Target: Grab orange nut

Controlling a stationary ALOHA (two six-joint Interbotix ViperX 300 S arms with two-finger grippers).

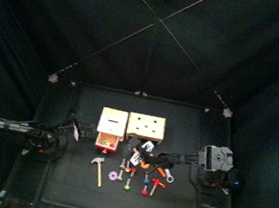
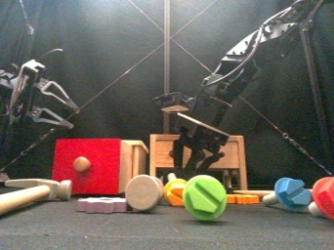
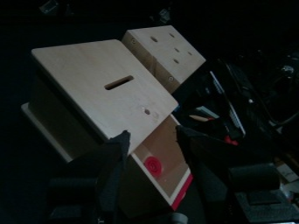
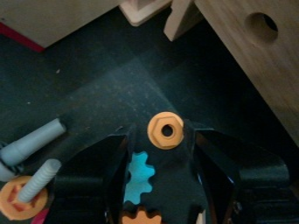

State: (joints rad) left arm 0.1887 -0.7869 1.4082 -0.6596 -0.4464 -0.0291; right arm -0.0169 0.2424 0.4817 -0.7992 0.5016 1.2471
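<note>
Your right gripper (image 4: 162, 175) hangs spread wide over the small orange plastic hexagonal nut (image 4: 167, 131), lying flat at twelve o'clock of the blue toothed gear (image 4: 142, 173); probably light, rigid and slick, so pinch opposite flat sides.

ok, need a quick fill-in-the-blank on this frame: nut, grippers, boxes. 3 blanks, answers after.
1. The right gripper hangs over the nut with its jaws ____.
2. The nut framed between those jaws is ____ in colour.
3. The wooden box on the table's left side has a ____ front face.

Missing words: open; orange; red
</note>
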